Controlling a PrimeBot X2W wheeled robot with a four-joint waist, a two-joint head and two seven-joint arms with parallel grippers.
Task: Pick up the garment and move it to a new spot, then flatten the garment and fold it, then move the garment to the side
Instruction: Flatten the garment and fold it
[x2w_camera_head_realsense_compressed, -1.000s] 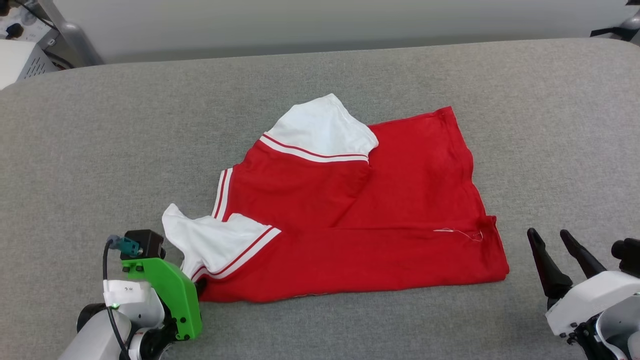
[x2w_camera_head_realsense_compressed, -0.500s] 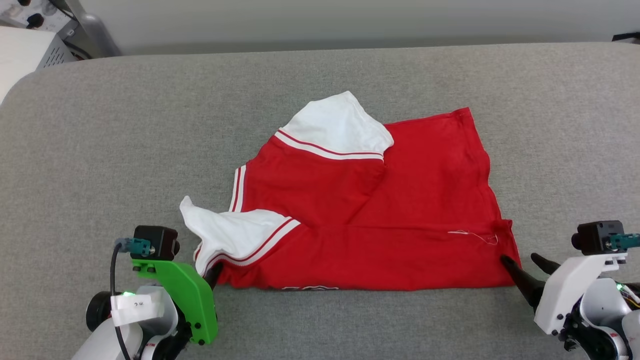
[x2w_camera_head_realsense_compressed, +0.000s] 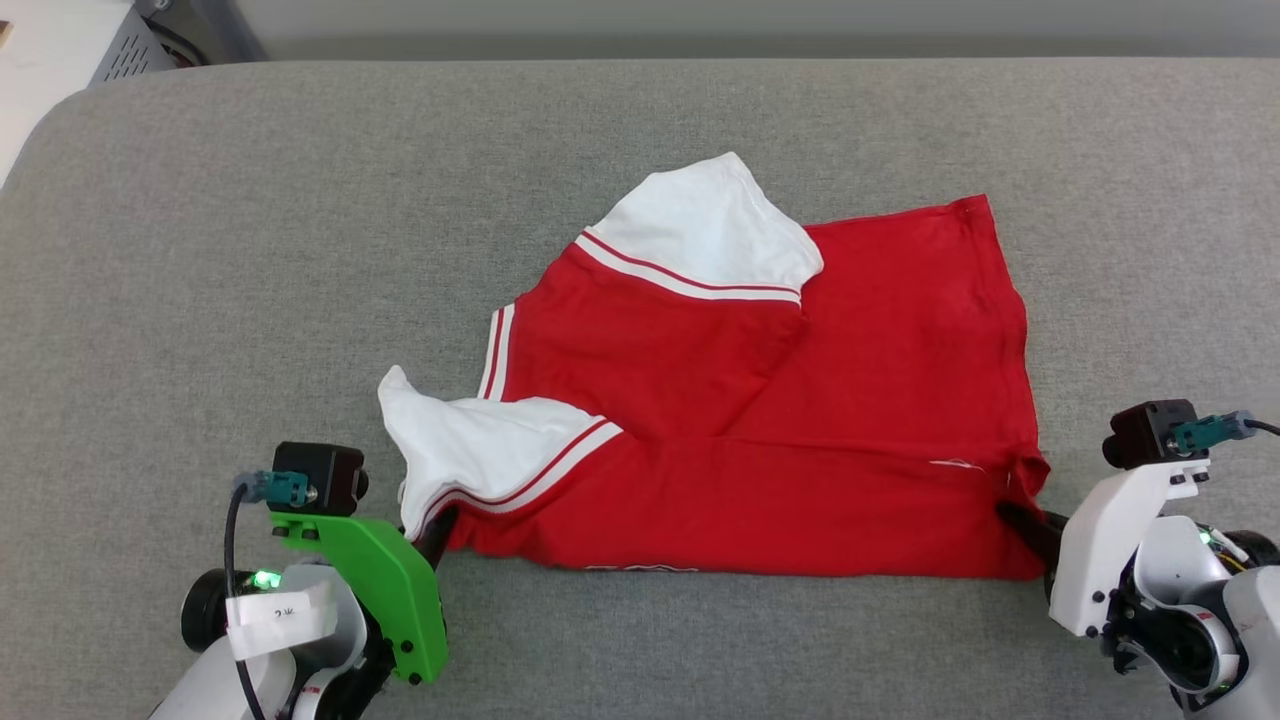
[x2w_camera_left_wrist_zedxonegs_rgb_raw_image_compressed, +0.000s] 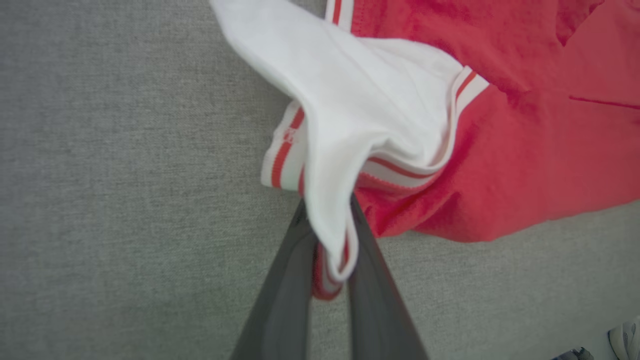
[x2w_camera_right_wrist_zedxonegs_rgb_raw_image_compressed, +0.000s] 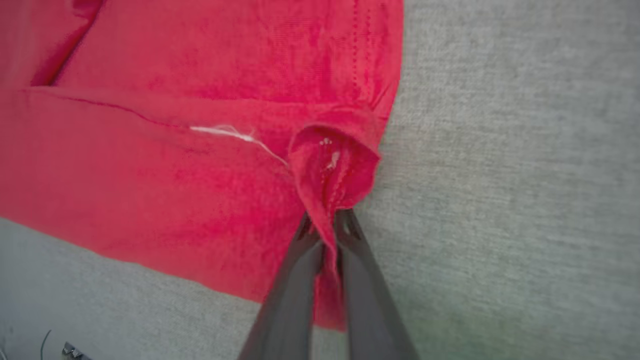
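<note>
The left arm enters low at the near left, its wrist carrying a green camera bracket (x2w_camera_head_realsense_compressed: 385, 590), with the fingers angled forward and inward. The left end effector (x2w_camera_head_realsense_compressed: 440, 525) (x2w_camera_left_wrist_zedxonegs_rgb_raw_image_compressed: 327, 210) is closed tight on the garment (x2w_camera_head_realsense_compressed: 760, 420) (x2w_camera_left_wrist_zedxonegs_rgb_raw_image_compressed: 525, 150). It pinches the striped cuff and the bunched end of the white sleeve (x2w_camera_head_realsense_compressed: 470, 450) (x2w_camera_left_wrist_zedxonegs_rgb_raw_image_compressed: 360, 100), which drapes back over the fingertips.

The right arm mirrors it at the near right, under a white camera bracket (x2w_camera_head_realsense_compressed: 1100, 540), fingers pointing forward and inward. The right end effector (x2w_camera_head_realsense_compressed: 1015, 515) (x2w_camera_right_wrist_zedxonegs_rgb_raw_image_compressed: 325, 222) is clamped on the red hem corner, and the cloth puckers into a small curl just beyond its tips. A loose white thread (x2w_camera_right_wrist_zedxonegs_rgb_raw_image_compressed: 225, 132) lies on the fabric just ahead and to the left of those tips.

The garment lies plain red side up on the grey worktop (x2w_camera_head_realsense_compressed: 250, 250), stretched between the two end effectors. Its near edge runs from one to the other, and the rest spreads ahead of both. The second white sleeve sticks out past the far edge of the red body, well beyond the left end effector.
</note>
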